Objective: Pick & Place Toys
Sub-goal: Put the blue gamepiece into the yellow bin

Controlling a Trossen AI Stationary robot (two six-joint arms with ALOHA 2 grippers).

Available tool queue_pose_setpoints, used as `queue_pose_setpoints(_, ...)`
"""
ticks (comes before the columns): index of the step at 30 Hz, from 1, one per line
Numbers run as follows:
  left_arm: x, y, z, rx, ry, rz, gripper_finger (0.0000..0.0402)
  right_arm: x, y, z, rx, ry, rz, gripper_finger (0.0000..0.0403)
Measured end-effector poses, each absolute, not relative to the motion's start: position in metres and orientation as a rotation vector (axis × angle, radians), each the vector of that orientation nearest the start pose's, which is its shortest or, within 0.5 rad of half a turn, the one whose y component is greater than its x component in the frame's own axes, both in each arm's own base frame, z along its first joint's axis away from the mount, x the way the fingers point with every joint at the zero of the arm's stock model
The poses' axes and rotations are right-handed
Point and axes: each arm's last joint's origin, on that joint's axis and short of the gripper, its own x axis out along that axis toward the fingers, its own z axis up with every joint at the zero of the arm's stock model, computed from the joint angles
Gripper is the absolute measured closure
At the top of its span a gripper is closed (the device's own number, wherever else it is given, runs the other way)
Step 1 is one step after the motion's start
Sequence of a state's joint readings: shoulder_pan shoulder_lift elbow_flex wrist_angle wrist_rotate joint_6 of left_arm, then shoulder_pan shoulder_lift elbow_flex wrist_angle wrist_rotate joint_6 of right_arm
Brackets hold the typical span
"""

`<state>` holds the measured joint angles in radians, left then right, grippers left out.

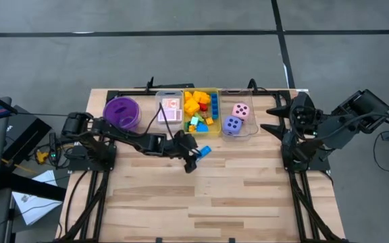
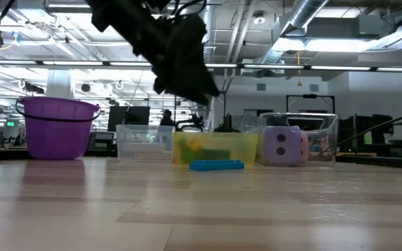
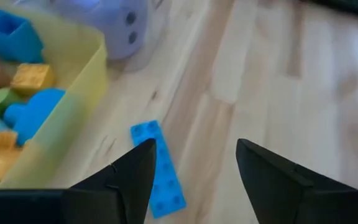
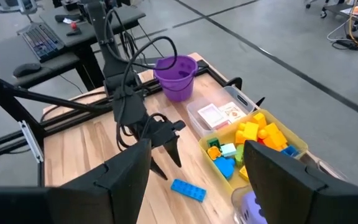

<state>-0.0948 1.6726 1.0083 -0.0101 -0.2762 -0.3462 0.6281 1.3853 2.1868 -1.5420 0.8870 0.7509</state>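
Toys mostly sit in bins along the table's point(image 1: 181, 202) far edge: blocks piled in the yellow bin point(image 1: 201, 111), pink die point(image 1: 241, 110) and purple die point(image 1: 232, 125) in the clear one beside it. One flat blue block point(image 1: 205, 151) lies loose on the wood. Left gripper point(image 1: 193, 160) hovers just beside it, jaws apart, holding nothing as far as I can tell. Right gripper point(image 1: 273, 119) waits by the dice, jaws apart, empty.

A wooden table point(image 1: 235, 196) carries a purple bowl point(image 1: 121, 112) and three bins point(image 1: 214, 92) in a row. A blue block point(image 1: 205, 150) lies flat just beside the yellow bin.
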Motion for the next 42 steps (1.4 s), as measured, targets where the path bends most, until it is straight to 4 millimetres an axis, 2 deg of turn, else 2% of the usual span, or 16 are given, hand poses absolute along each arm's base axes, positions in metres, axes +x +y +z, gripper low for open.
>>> queue_pose_setpoints(4,0.349,-0.025,0.191,-0.189,0.661,0.316,0.0185,0.143,0.076,0.521,0.203,0.421,-0.427,0.0152)
queue_pose_setpoints(6,0.355,-0.026,0.188,-0.193,0.626,0.317,0.0184,0.143,0.076,0.521,0.2,0.424,-0.428,0.0152)
queue_pose_setpoints(16,0.371,-0.037,0.145,-0.151,0.688,0.394,0.0171,0.143,0.076,0.521,0.197,0.427,-0.43,0.0152)
queue_pose_setpoints(20,0.371,-0.037,0.141,-0.127,0.679,0.487,0.0167,0.143,0.076,0.521,0.199,0.426,-0.43,0.0152)
queue_pose_setpoints(24,0.372,-0.036,0.136,-0.141,0.692,0.468,0.0167,0.143,0.076,0.521,0.198,0.426,-0.43,0.0152)
queue_pose_setpoints(31,0.373,-0.045,0.114,-0.18,0.743,0.45,0.0167,0.143,0.076,0.521,0.198,0.426,-0.43,0.0152)
queue_pose_setpoints(42,0.368,-0.037,0.11,-0.213,0.785,0.531,0.0164,0.143,0.076,0.521,0.198,0.426,-0.43,0.0152)
